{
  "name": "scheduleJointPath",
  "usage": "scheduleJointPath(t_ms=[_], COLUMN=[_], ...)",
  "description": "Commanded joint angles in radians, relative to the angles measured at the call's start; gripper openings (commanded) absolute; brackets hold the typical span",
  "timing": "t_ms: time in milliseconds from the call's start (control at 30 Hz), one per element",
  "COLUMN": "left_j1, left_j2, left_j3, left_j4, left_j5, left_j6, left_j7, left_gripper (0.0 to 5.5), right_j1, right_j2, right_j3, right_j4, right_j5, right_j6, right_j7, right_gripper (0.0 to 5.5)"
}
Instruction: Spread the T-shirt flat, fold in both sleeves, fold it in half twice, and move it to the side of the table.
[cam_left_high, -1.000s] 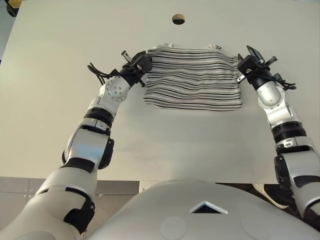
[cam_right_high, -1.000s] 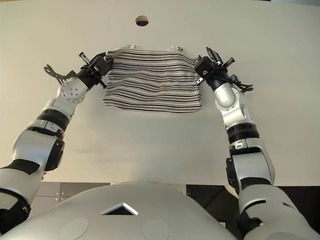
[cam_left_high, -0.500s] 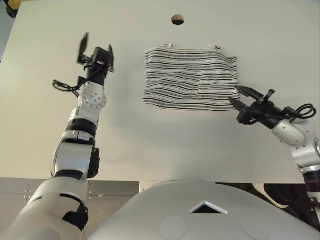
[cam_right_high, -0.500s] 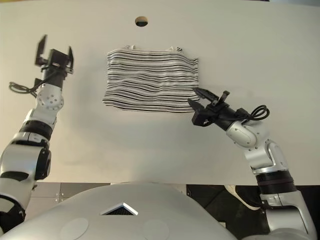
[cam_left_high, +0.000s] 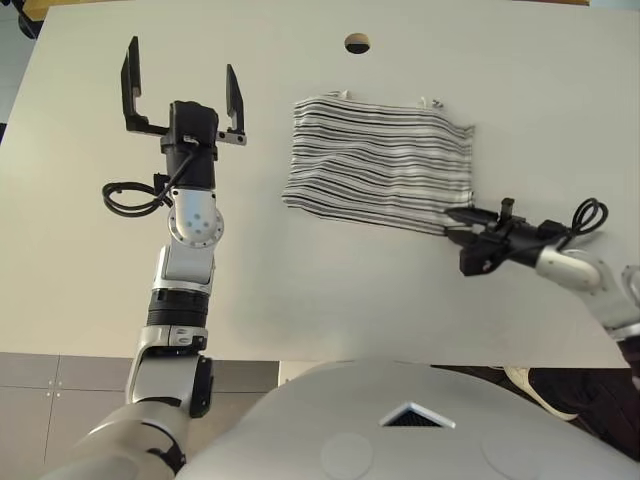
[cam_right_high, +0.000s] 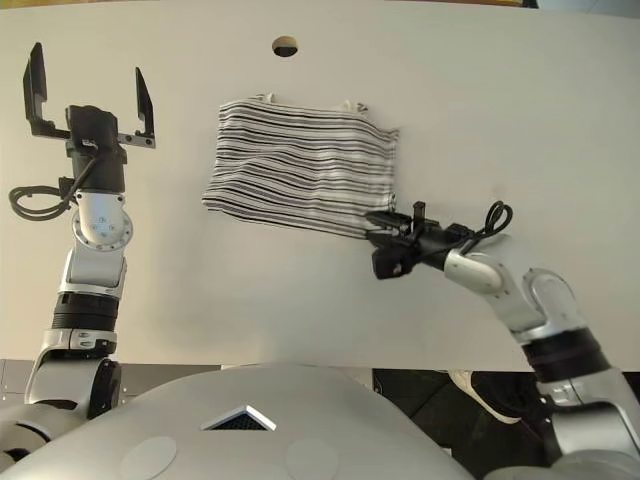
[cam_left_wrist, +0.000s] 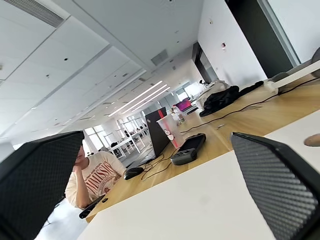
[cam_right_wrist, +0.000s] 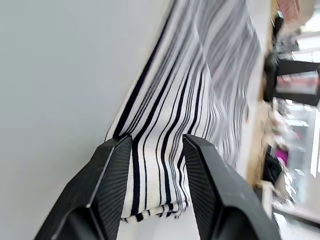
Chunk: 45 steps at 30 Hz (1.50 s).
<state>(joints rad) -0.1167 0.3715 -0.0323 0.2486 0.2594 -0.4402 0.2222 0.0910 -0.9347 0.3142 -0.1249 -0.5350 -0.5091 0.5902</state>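
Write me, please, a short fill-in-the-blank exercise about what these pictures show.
1. The folded shirt is patterned with black and white ____.
2. The left claw is raised clear of the shirt, its fingers wide ____.
3. The right claw sits at the shirt's near ____ corner.

Missing words: stripes; open; right.
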Motion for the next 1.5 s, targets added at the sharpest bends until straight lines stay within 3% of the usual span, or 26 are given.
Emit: scheduleJointPath(t_ms=[33, 433, 533, 600, 667, 733, 967, 1100, 1200, 1367, 1500], left_j1=[0.016, -0.002, -0.019, -0.022, -0.023, -0.021, -0.028, -0.030, -0.024, -0.023, -0.028], left_j2=[-0.019, -0.051, -0.052, -0.052, -0.060, -0.074, -0.110, -0.121, -0.127, -0.133, -0.123], left_j3=[-0.009, -0.001, 0.005, 0.010, 0.014, 0.023, 0.024, 0.020, 0.019, 0.019, 0.021], left_j4=[-0.036, 0.040, 0.073, 0.084, 0.091, 0.086, 0.073, 0.072, 0.071, 0.074, 0.075], left_j5=[0.010, 0.004, 0.004, 0.000, -0.003, -0.004, -0.005, 0.000, 0.003, 0.003, -0.004], left_j6=[0.009, -0.037, -0.052, -0.060, -0.066, -0.070, -0.066, -0.063, -0.061, -0.060, -0.061], left_j7=[-0.034, -0.046, -0.046, -0.046, -0.040, -0.025, -0.025, -0.042, -0.046, -0.051, -0.068], left_gripper=[5.47, 5.47, 5.47, 5.47, 5.47, 5.47, 5.47, 5.47, 5.47, 5.47, 5.47], right_j1=[0.074, -0.089, -0.138, -0.209, -0.345, -0.477, -0.654, -0.653, -0.555, -0.248, 0.102], right_j2=[-0.080, 0.273, 0.347, 0.385, 0.423, 0.433, 0.554, 0.485, 0.361, 0.213, 0.126], right_j3=[0.017, 0.336, 0.329, 0.233, 0.110, 0.086, 0.298, 0.311, 0.269, 0.142, 0.014], right_j4=[-0.077, -0.218, -0.245, -0.239, -0.097, 0.158, 0.809, 0.995, 0.962, 0.575, 0.074], right_j5=[0.051, 0.141, 0.164, 0.223, 0.177, 0.044, -0.230, -0.255, -0.222, -0.124, -0.090], right_j6=[-0.013, 0.002, 0.032, 0.071, 0.095, 0.086, 0.035, 0.007, -0.019, 0.072, 0.242], right_j7=[0.120, 0.277, 0.258, 0.209, 0.072, -0.079, -0.337, -0.423, -0.462, -0.434, -0.350], right_gripper=[1.89, 1.89, 1.89, 1.89, 1.89, 1.89, 1.89, 1.89, 1.89, 1.89, 1.89])
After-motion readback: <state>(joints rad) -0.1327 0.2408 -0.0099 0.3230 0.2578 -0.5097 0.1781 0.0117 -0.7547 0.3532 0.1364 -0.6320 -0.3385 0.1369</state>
